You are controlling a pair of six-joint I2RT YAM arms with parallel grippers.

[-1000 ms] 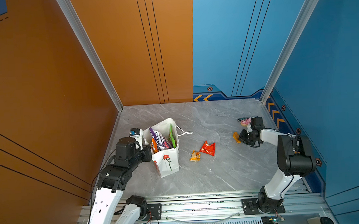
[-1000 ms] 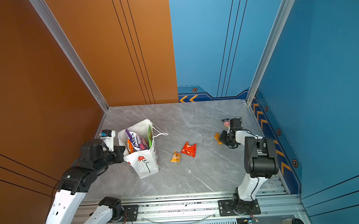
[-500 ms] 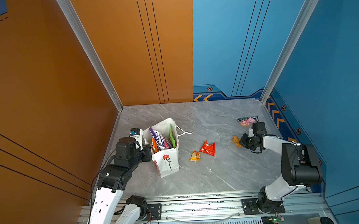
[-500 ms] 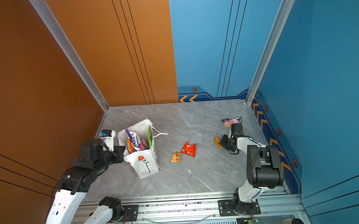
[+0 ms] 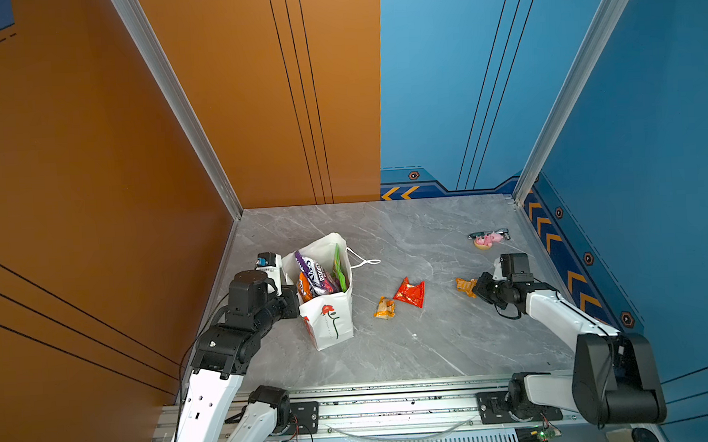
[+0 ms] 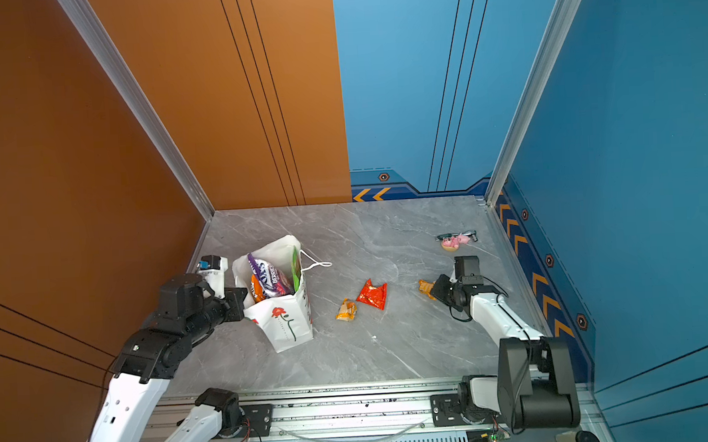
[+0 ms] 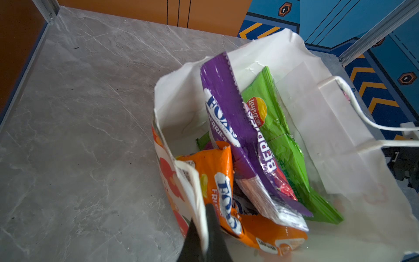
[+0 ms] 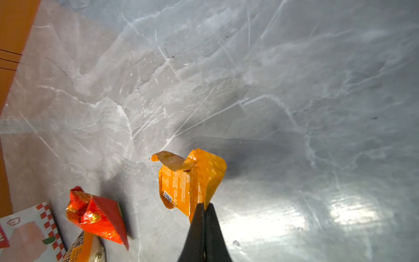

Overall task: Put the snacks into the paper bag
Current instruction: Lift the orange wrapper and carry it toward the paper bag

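The white paper bag (image 5: pixel 333 323) (image 6: pixel 288 326) with a red flower stands open at the left. Purple (image 7: pixel 226 108), green (image 7: pixel 272 118) and orange (image 7: pixel 217 172) snacks sit inside it. My left gripper (image 7: pixel 205 211) (image 5: pixel 292 301) is shut on the bag's near rim. My right gripper (image 8: pixel 204 205) (image 5: pixel 478 288) is shut on the edge of a tiny orange-yellow packet (image 8: pixel 181 183) (image 5: pixel 465 286) (image 6: pixel 426 288) at the right. A small red packet (image 5: pixel 410 293) (image 6: pixel 372 294) (image 8: pixel 97 215) and another tiny orange-yellow packet (image 5: pixel 384 307) (image 6: pixel 345 309) lie on the table between bag and right gripper.
A small pink toy figurine (image 5: pixel 487 239) (image 6: pixel 455 241) lies at the back right near the blue wall. One cord handle (image 5: pixel 362 261) hangs out over the bag's right side. The orange wall stands close behind my left arm.
My right gripper has drawn away from the pink toy toward the front, with the tiny orange-yellow packet pinched in it. The left gripper and the bag have not moved.
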